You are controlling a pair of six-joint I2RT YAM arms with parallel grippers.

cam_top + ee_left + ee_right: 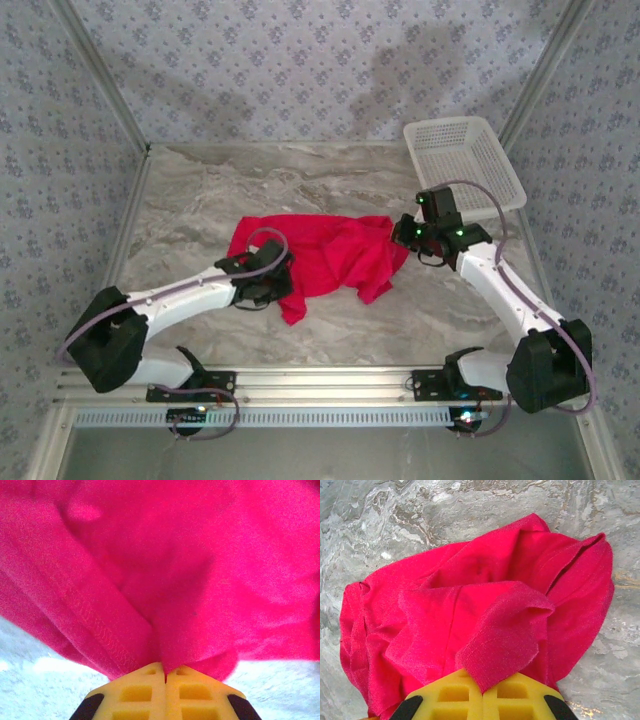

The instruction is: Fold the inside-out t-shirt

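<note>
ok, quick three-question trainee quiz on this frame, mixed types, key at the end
1. True or false: the left gripper and the right gripper are both shut on the t-shirt.
2. The white basket sits: A) at the far right corner of the table; B) at its near left corner; C) on the t-shirt.
3. Fill in: the t-shirt lies ___, not spread flat.
Key: 1 true; 2 A; 3 bunched.

Looks like grey veined marble all across the table [200, 205]. Carries a crumpled bright red t-shirt [340, 255] near the middle, bunched in soft folds, with one flap trailing toward the near edge. Also carries a white mesh basket [462, 160] at the far right corner, open side up, near the shirt's right end.
</note>
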